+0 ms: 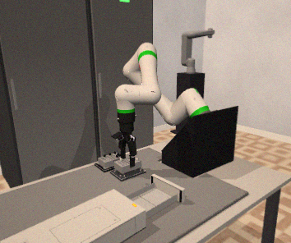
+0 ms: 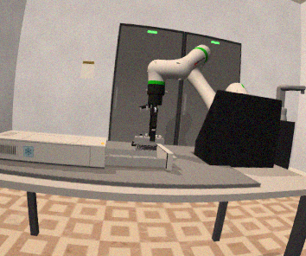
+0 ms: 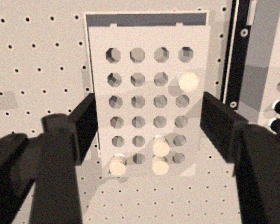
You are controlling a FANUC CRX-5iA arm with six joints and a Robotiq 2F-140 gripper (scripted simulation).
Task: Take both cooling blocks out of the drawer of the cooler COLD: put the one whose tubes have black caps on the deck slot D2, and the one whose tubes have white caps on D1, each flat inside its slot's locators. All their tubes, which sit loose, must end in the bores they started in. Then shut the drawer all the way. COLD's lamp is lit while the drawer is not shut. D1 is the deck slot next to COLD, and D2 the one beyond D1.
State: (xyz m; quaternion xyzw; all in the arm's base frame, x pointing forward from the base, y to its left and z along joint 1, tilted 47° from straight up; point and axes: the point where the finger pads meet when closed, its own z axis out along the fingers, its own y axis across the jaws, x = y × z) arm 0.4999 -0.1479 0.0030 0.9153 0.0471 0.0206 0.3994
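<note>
the white-capped block (image 3: 148, 97) sits directly under my wrist camera, centred between the two fingers, its long axis running away from me up the frame and its short axis spanning the gap. the fingers are pinching it across that short width, one pad on each long side, so the block is neither ahead nor off to one side of the grip. it points with its dark end strip at the far edge of the wrist view. four white caps (image 3: 188, 81) show in the bores, one on the right near the middle and three grouped at the near end; the other bores look open.

from the top view the gripper (image 1: 127, 158) hangs straight down over this block, which lies low over the desk (image 1: 214, 193) at the slot nearer the cooler. i cannot tell whether it is fully seated inside the locators. just beyond it to the left is the black-capped block (image 1: 107, 161), close beside but apart. nearer me, the drawer (image 1: 164, 193) stands pulled out of cold (image 1: 78, 222), and the lamp (image 1: 134, 204) glows amber, so shutting is not yet done.
</note>
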